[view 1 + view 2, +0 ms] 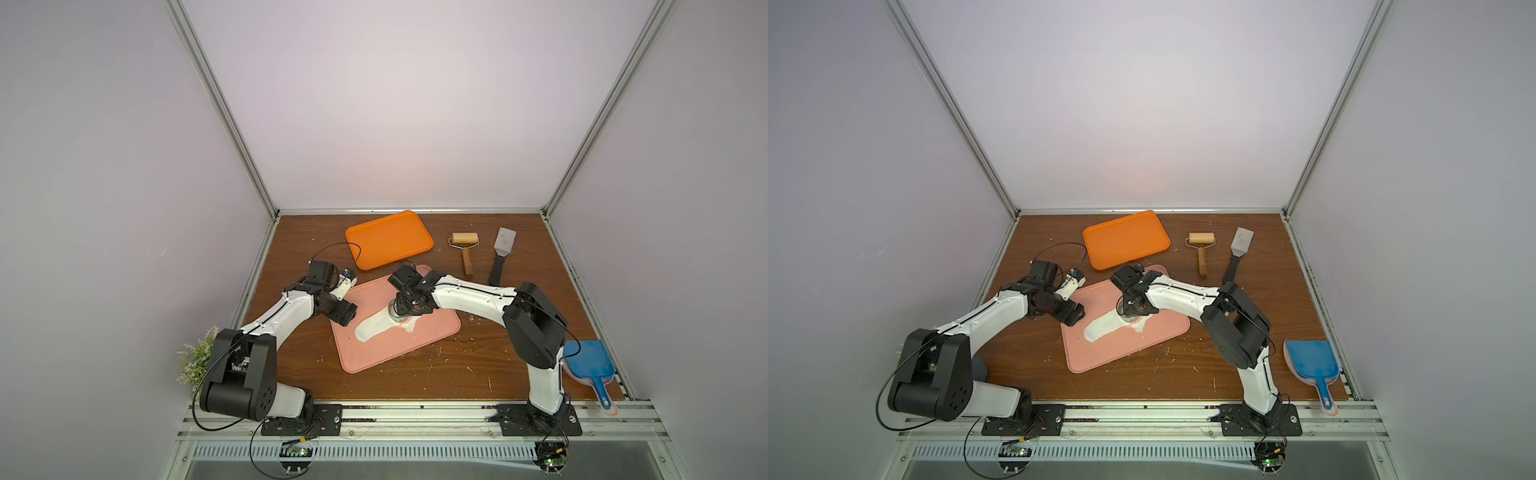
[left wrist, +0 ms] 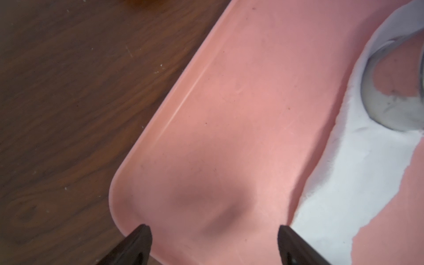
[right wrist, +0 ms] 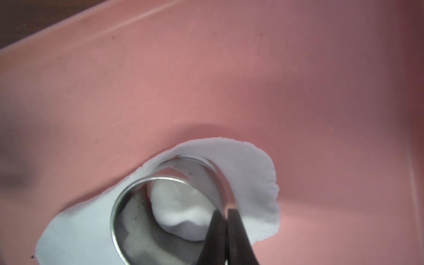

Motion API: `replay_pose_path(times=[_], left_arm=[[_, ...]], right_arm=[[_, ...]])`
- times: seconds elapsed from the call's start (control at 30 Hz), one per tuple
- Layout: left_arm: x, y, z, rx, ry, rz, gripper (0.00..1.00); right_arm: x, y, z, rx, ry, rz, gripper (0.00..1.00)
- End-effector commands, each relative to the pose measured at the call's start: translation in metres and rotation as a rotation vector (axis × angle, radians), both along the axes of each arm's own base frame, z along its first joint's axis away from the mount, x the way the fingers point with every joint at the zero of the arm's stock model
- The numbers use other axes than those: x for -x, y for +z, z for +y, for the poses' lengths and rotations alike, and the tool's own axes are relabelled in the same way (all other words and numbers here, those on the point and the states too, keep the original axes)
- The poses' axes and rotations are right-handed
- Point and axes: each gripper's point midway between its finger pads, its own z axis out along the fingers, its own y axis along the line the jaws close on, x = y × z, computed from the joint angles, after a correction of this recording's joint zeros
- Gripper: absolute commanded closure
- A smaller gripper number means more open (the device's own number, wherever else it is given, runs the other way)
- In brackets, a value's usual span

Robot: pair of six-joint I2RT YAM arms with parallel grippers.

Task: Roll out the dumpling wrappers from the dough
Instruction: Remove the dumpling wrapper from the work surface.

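Step in hand, as judged: cutting a wrapper from the sheet.

The right claw [image 3: 227,229] is clamped on the wall of the ring [image 3: 128,220]. The ring is set on the end of the sheet [image 3: 75,229] nearer the right arm, on the pink tray [image 3: 206,68].

The wrapper [image 3: 179,206] sits inside the ring. It is white, soft, and rumpled rather than flat. Whether it is cut free cannot be told.

The left claw [image 2: 214,229] hangs wide open and empty over the tray's corner, beside the sheet.

- **Ring:** thin polished steel, smudged.
- **Sheet:** thin, matt, elongated, ragged-edged.
- **Tray:** smooth plastic, rimmed.

The next move likely calls for a straight lift of the ring, then freeing the sticky disc without stretching it.
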Motion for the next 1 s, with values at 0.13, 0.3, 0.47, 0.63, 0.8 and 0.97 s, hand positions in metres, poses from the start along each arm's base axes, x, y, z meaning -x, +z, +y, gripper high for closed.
replay_pose_path(times=[0.13, 0.3, 0.47, 0.63, 0.8, 0.97], left_arm=[[0.003, -0.003, 0.002, -0.001, 0.002, 0.017, 0.1], [0.003, -0.003, 0.002, -0.001, 0.002, 0.017, 0.1], [0.003, -0.003, 0.002, 0.001, 0.003, 0.02, 0.1], [0.004, -0.004, 0.002, 0.001, 0.001, 0.021, 0.1], [0.004, -0.003, 0.0, 0.008, -0.005, 0.022, 0.1], [0.008, 0.0, -0.006, 0.038, -0.035, 0.032, 0.12]], right_arm=[[0.009, -0.018, -0.048, 0.163, -0.025, 0.04, 1.0], [0.006, -0.013, -0.049, 0.167, -0.031, 0.028, 1.0], [0.006, -0.016, -0.049, 0.18, -0.039, 0.027, 1.0], [0.005, -0.016, -0.055, 0.223, -0.046, 0.017, 1.0], [0.012, -0.023, -0.034, 0.132, 0.004, 0.067, 1.0], [0.013, -0.025, -0.023, 0.111, 0.019, 0.073, 1.0]])
